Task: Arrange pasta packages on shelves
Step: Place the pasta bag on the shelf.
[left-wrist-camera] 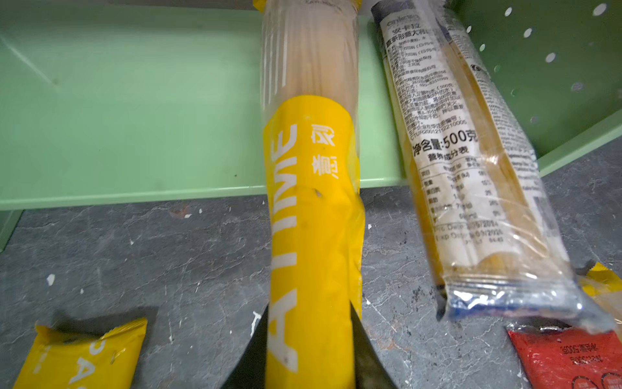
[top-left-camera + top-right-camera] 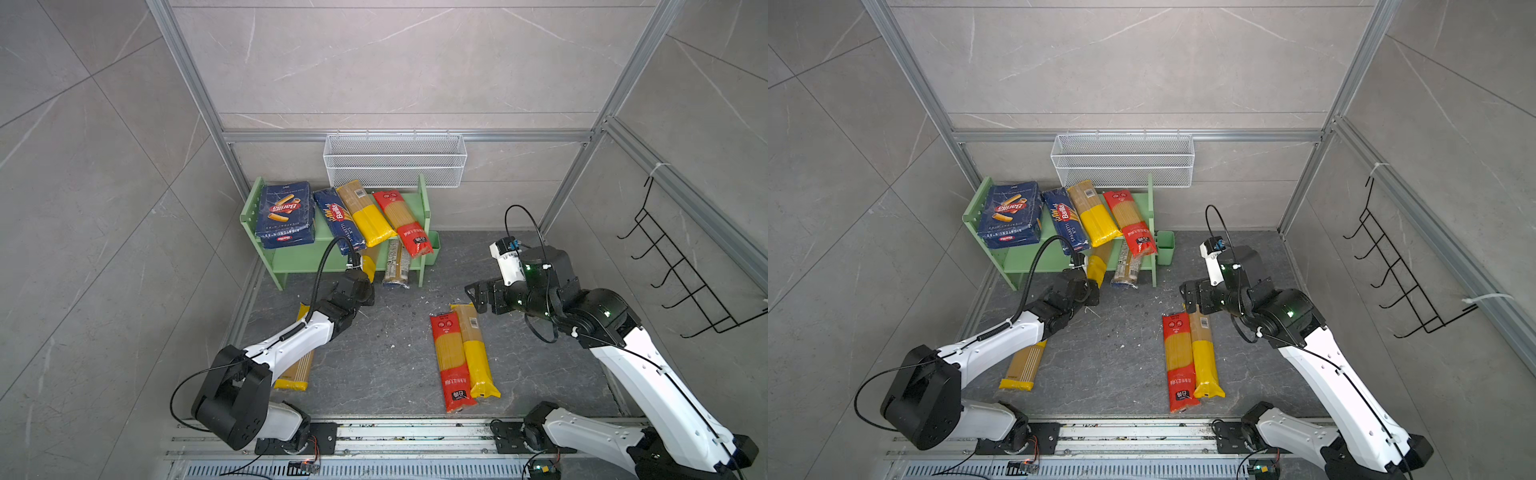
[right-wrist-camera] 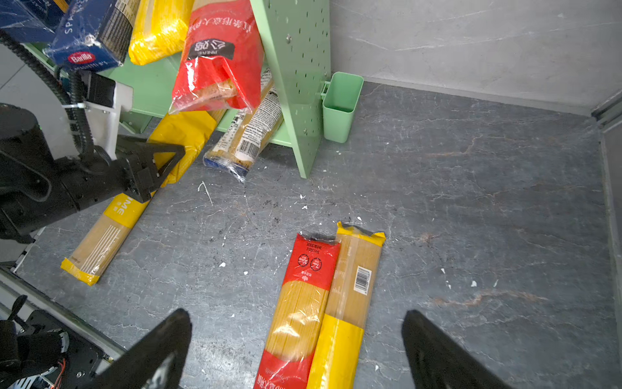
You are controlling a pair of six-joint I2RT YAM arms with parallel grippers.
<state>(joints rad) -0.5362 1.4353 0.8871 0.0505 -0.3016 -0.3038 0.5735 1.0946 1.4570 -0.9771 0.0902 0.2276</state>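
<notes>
The left gripper (image 1: 309,336) is squeezing the yellow end of a spaghetti bag (image 1: 313,202) lying half on the lower shelf (image 1: 134,101), probably light, slippery and brittle, so better held mid-length, while the right gripper (image 3: 295,315) is hovering, jaws apart.

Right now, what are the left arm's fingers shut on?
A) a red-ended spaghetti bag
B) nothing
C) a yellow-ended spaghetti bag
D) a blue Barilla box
C: the left fingers pinch the yellow-ended bag from both sides, its far end reaching in over the lower shelf board.
</notes>
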